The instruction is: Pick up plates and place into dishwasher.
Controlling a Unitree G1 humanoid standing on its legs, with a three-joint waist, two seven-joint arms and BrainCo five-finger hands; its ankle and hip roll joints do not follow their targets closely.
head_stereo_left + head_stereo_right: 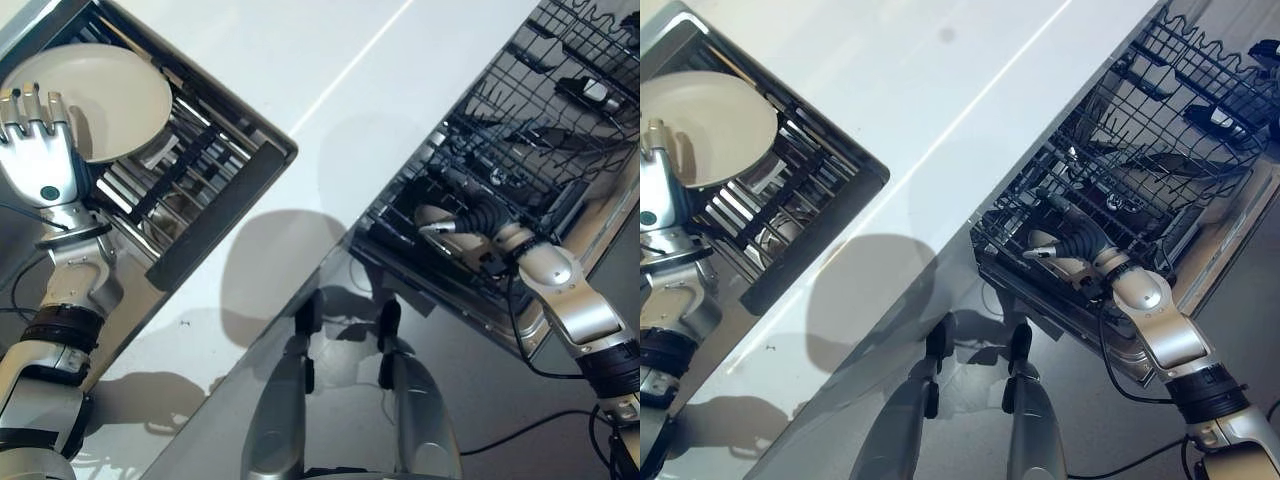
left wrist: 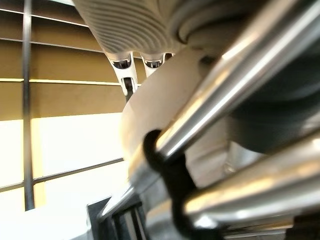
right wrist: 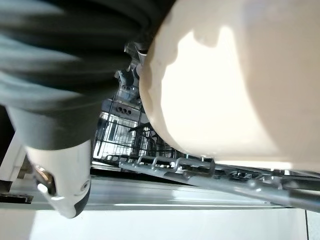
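I have a white glossy surface (image 1: 330, 90) running between two containers, with nothing on its bare stretch between them. To my left of it sits a metal dish rack with dark bars and silver rods (image 1: 190, 170); to my right of it is the black wire dishwasher basket (image 1: 520, 140), pulled out over a steel-edged door.

The dishwasher basket carries a few dark items among its tines at the far side from me; I cannot tell what they are. Its wire tines stand close around my right hand (image 1: 1060, 245), which reaches into the near part of the basket. In the right wrist view a cream round plate (image 3: 235, 80) lies against the hand, just above the basket's grey wires, with the dark-tipped thumb (image 3: 67, 192) standing apart from it. I cannot tell how the fingers sit on that plate, as they are hidden behind it.

The dish rack holds a second cream round plate (image 1: 100, 95), tilted against the rods at the rack's far corner. My left hand (image 1: 40, 150) is at that plate's near edge, fingers straight and upright, lying against its face. The left wrist view shows the plate's rim (image 2: 150, 110) wedged beside a shiny rod.
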